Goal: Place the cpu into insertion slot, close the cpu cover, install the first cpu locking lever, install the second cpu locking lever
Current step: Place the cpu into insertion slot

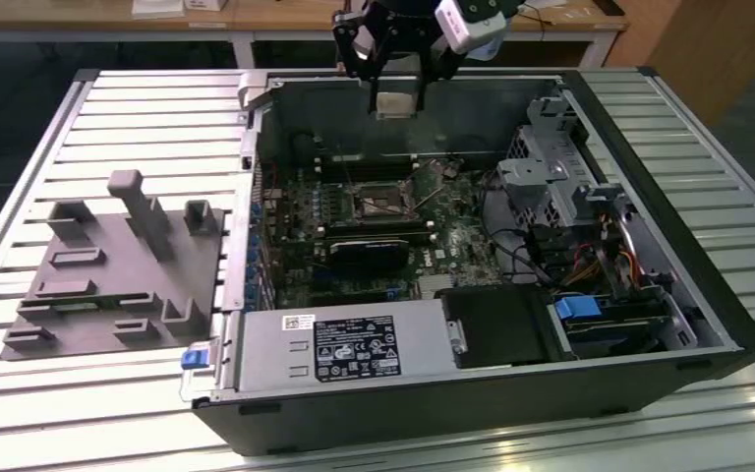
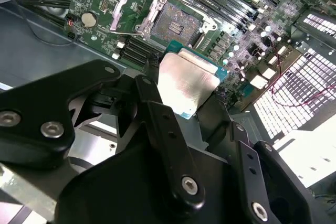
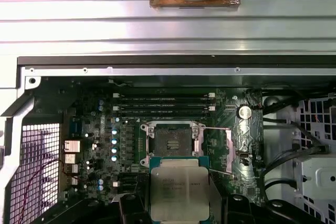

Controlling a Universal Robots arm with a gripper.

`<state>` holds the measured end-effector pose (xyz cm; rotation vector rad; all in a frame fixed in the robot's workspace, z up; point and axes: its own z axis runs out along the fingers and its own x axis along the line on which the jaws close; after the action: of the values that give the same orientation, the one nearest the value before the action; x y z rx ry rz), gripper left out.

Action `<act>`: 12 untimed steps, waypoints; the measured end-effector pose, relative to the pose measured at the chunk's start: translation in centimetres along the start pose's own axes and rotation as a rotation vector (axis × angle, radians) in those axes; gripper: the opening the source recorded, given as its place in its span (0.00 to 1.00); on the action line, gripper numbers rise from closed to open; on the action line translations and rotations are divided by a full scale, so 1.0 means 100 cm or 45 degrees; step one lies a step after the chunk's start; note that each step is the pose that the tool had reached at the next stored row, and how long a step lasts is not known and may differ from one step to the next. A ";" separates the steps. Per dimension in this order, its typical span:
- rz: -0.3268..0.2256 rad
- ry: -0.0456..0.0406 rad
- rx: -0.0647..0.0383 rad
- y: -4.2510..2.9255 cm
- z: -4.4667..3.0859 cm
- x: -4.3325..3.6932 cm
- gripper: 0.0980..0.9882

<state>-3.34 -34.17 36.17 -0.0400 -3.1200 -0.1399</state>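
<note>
The cpu (image 1: 395,101), a flat square chip with a silvery top, hangs high over the open computer case, and my gripper (image 1: 397,84) is shut on its edges. In both wrist views the cpu (image 2: 186,85) (image 3: 178,192) sits between the black fingers (image 2: 157,114). The insertion slot (image 1: 380,202) (image 2: 176,24) (image 3: 170,141) lies bare on the green motherboard below, a short way ahead of the chip. The cpu cover (image 2: 128,3) (image 3: 218,148), a thin metal frame, is swung open beside the slot.
The case walls (image 1: 260,147) ring the motherboard. A grey power supply (image 1: 338,349) lies at the near side, a black block (image 1: 365,251) sits just near of the slot, and a drive cage with cables (image 1: 561,187) is on the exterior view's right. A grey fixture (image 1: 115,265) stands outside, left.
</note>
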 end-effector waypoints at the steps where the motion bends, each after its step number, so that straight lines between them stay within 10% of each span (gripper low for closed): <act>1: 0.000 0.000 0.000 -0.0001 0.0011 0.0000 0.49; 12: 0.000 0.000 0.000 -0.0013 0.0149 -0.0002 0.49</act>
<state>-3.35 -34.17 34.67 -0.0400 -3.1200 -0.1400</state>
